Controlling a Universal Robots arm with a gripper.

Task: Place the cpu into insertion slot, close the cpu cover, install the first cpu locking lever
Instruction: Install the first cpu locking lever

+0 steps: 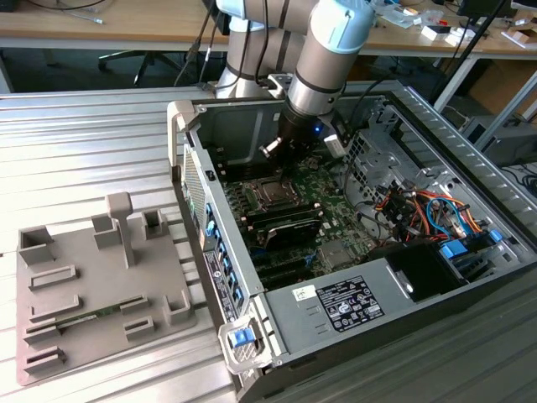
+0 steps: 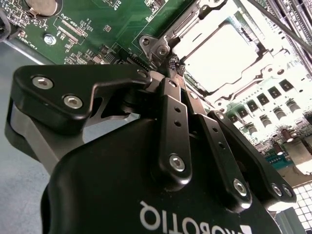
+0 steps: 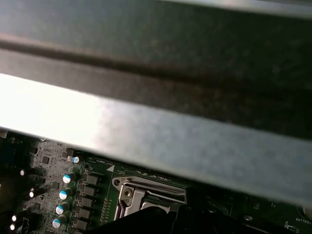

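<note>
Black end effector (image 2: 176,68) hangs just above the motherboard, its fingers drawn narrow together and holding nothing.
Grey fixture tray (image 1: 84,294) lies by the table's near edge; inside the open computer case (image 1: 336,311), the cpu (image 2: 222,56) sits in the insertion slot (image 1: 270,192), framed by the cpu cover (image 2: 195,24).

White-printed black label (image 1: 348,307) on the grey power supply (image 1: 289,336): lines too small to read. Small sticker (image 1: 304,293) beside it carries a handwritten mark, illegible. White lettering on the gripper (image 2: 171,68) body appears upside down. Fine white silkscreen on the green motherboard (image 2: 112,24) is not legible.
</note>
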